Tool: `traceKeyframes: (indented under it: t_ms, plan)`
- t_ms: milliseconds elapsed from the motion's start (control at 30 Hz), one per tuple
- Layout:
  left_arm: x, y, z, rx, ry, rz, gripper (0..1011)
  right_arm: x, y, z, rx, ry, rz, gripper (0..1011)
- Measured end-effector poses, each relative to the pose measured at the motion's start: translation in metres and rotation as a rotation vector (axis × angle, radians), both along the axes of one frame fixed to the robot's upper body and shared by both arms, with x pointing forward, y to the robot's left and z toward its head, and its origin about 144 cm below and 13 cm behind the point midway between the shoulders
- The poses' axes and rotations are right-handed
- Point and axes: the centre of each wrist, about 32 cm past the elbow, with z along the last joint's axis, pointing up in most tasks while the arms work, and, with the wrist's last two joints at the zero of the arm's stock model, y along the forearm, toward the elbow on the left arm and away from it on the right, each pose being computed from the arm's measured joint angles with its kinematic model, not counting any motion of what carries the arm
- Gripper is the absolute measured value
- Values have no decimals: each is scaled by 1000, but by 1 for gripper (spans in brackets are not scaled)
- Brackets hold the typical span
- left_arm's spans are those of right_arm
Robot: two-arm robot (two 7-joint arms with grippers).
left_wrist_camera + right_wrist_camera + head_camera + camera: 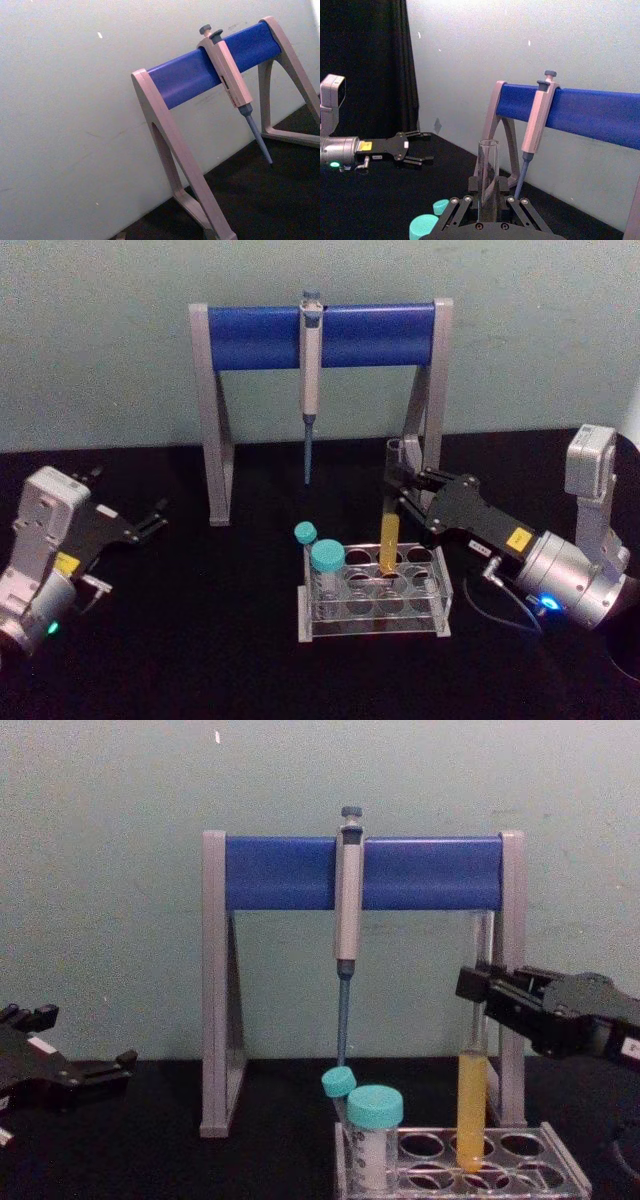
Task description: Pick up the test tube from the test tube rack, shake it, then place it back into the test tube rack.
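Observation:
The test tube [389,540] is a long clear tube with yellow liquid in its lower part. It stands slightly tilted with its bottom in a back-row hole of the test tube rack [375,625]. My right gripper [395,488] reaches in from the right and is shut on the tube's clear upper part. From the chest, the tube [472,1100] runs down from the right gripper [482,992] into the rack [570,1175]. In the right wrist view the tube's open top [488,170] rises between my fingers. My left gripper [155,518] is parked open at the far left.
Two teal-capped tubes [326,560] stand at the rack's left end. Behind the rack is a tall grey-and-blue pipette stand [320,335] with a grey pipette [310,390] hanging from its bar. A wall is close behind the stand. The table is black.

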Motion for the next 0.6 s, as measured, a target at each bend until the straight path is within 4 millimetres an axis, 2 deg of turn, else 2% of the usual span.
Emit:
traceKeyframes:
  t_ms: [600]
  plan:
    - [0,0,0,0,0,0,1001,4,0,-10,-18,40,-4,229]
